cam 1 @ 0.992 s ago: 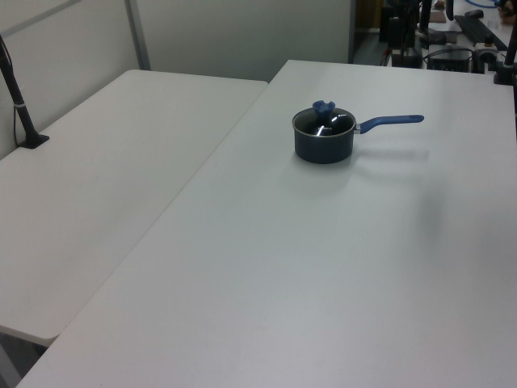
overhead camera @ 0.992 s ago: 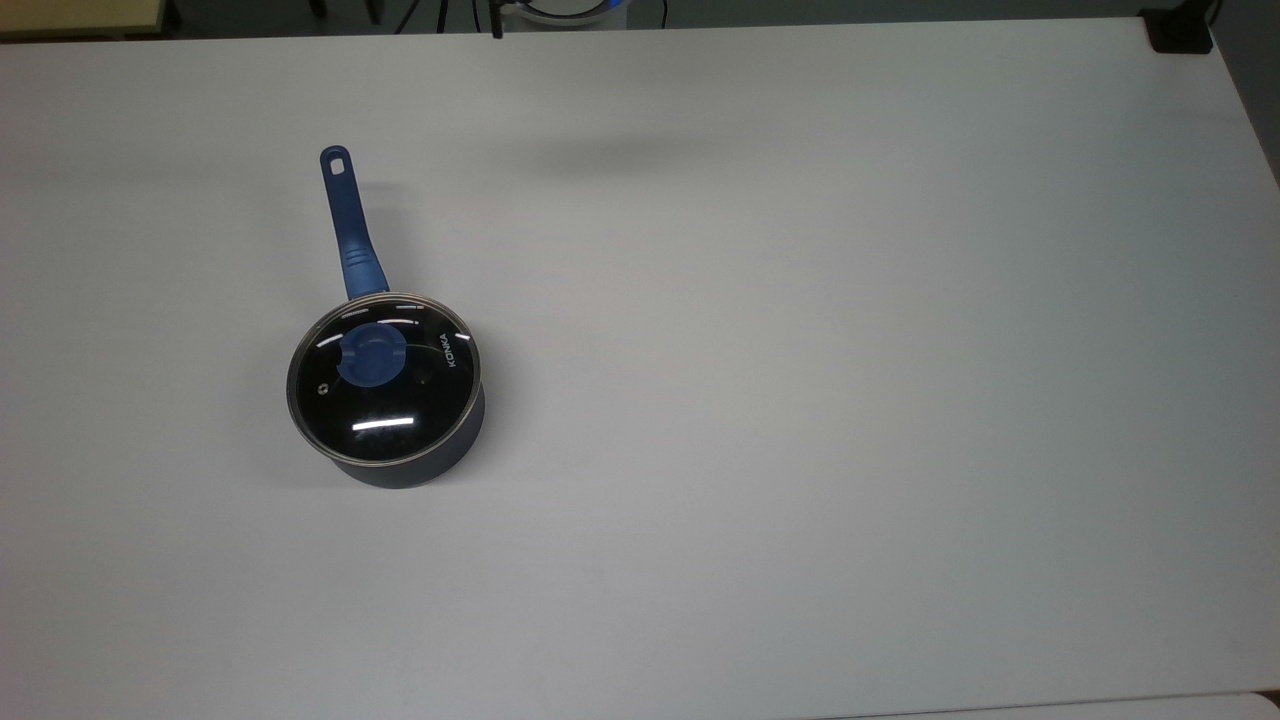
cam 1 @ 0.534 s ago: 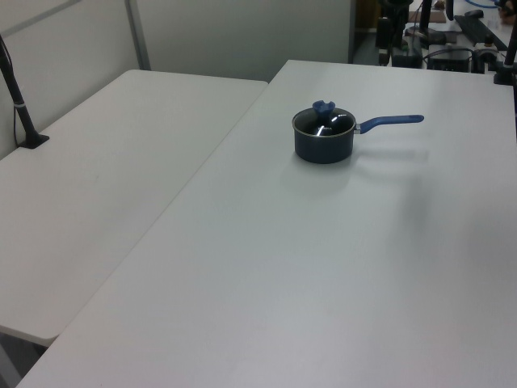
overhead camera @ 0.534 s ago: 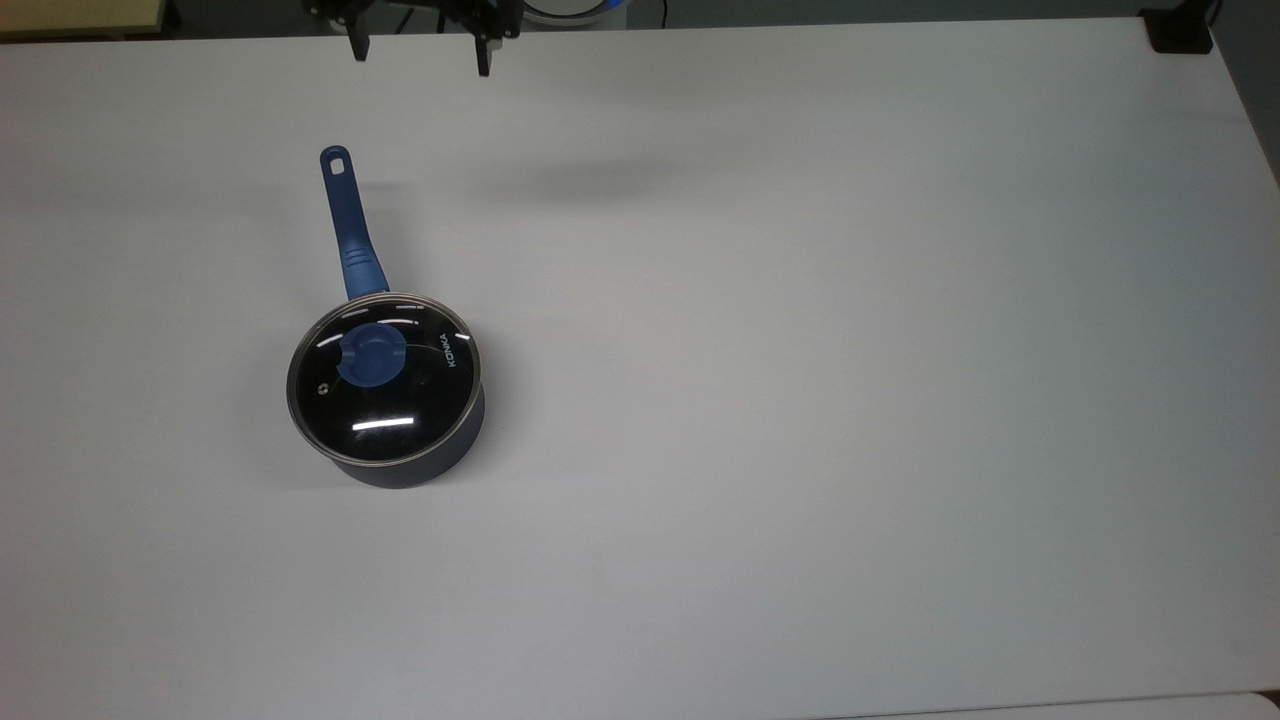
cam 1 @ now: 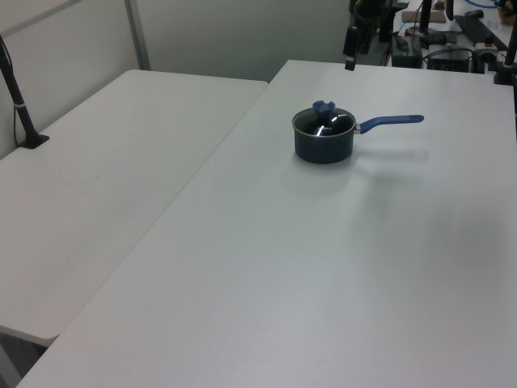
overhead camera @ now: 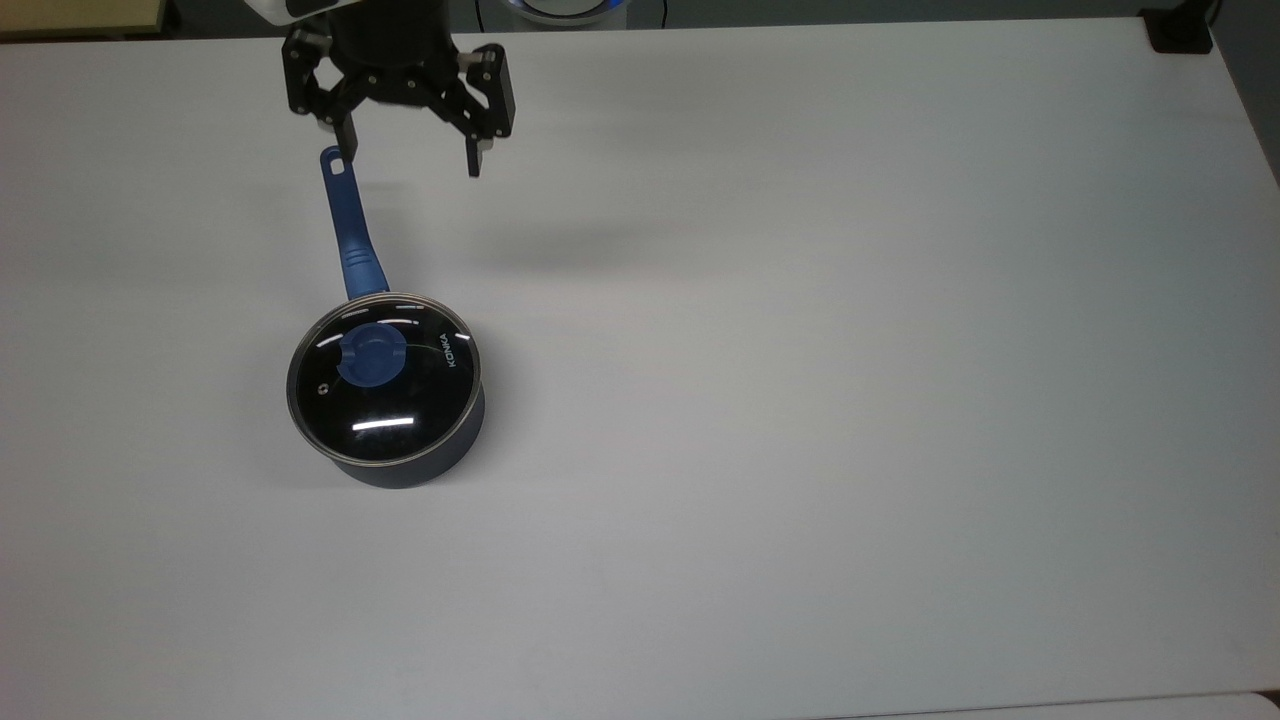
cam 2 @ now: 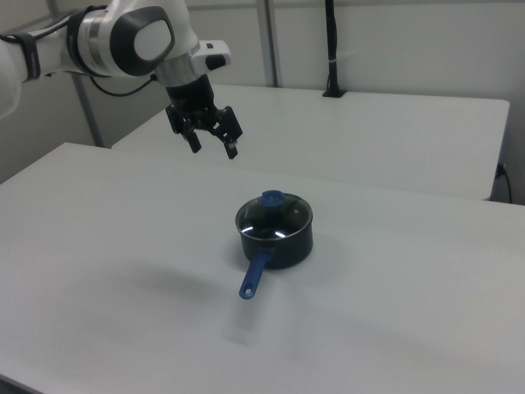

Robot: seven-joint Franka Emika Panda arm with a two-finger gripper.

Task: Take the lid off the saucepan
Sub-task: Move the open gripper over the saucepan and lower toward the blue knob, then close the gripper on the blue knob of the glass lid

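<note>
The dark navy saucepan (overhead camera: 405,466) stands on the white table, left of centre in the top view, with its long blue handle (overhead camera: 350,225) pointing to the top edge. On it sits the glass lid (overhead camera: 400,400) with a blue knob (overhead camera: 372,358). My gripper (overhead camera: 410,158) hangs open and empty in the air over the handle's end, well apart from the lid. In the right view the gripper (cam 2: 214,150) is high above and to the left of the saucepan (cam 2: 283,246) and the lid (cam 2: 274,216). The left view shows the saucepan (cam 1: 323,147) and lid (cam 1: 323,121).
The white table (overhead camera: 800,400) is bare around the pan. A second white table (cam 1: 97,178) adjoins it, with a black clamped post (cam 1: 20,105). A black object (overhead camera: 1180,30) sits at the table's far right corner in the top view.
My gripper has come in from the top view's upper edge and moved down toward the pan's handle end, still open. The saucepan and lid have not moved.
</note>
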